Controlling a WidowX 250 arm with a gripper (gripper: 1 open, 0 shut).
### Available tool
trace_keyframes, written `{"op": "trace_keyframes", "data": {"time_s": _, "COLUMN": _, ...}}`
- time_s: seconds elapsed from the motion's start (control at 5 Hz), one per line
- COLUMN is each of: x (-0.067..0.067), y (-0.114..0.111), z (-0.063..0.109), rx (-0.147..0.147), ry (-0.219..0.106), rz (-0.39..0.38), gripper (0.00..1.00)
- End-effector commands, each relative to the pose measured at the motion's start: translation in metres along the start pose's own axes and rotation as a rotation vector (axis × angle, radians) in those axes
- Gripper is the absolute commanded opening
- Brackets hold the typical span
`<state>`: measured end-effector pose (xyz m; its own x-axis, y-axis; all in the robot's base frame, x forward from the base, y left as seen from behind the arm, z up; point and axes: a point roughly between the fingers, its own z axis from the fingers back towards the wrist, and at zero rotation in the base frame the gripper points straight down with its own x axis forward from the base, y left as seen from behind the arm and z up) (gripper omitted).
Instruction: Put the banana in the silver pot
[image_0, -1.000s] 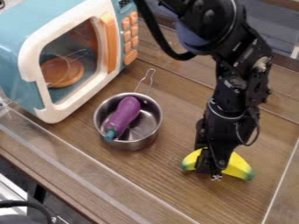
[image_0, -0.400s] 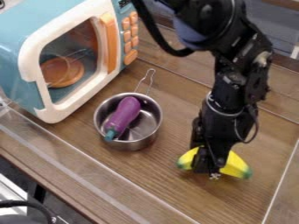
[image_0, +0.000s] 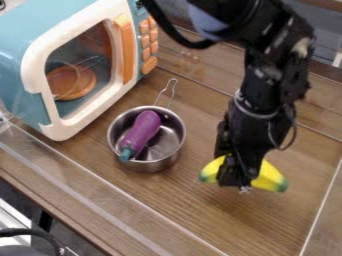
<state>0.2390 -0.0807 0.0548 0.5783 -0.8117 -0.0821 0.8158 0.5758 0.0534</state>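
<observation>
While the gripper (image_0: 241, 180) is clamped on the banana (image_0: 249, 175) at lower right, the carry begins — next it must go left, over the pot (image_0: 147, 139), beside the eggplant (image_0: 139, 133).

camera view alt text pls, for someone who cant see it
A black robot gripper pointing down is shut on a yellow banana just above a wooden table. To its left a silver pot holds a purple eggplant, beside a toy microwave.
</observation>
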Motion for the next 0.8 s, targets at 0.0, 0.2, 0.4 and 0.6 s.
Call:
{"op": "trace_keyframes", "data": {"time_s": 0.0, "x": -0.004, "y": 0.009, "z": 0.034, "rx": 0.066, "ry": -0.038, "rz": 0.04, "gripper": 0.0}}
{"op": "trace_keyframes", "data": {"time_s": 0.2, "x": -0.015, "y": 0.012, "z": 0.052, "rx": 0.091, "ry": -0.018, "rz": 0.112, "gripper": 0.0}}
{"op": "trace_keyframes", "data": {"time_s": 0.4, "x": -0.027, "y": 0.016, "z": 0.062, "rx": 0.109, "ry": -0.005, "rz": 0.164, "gripper": 0.0}}
{"op": "trace_keyframes", "data": {"time_s": 0.6, "x": -0.033, "y": 0.019, "z": 0.063, "rx": 0.121, "ry": -0.001, "rz": 0.196, "gripper": 0.0}}
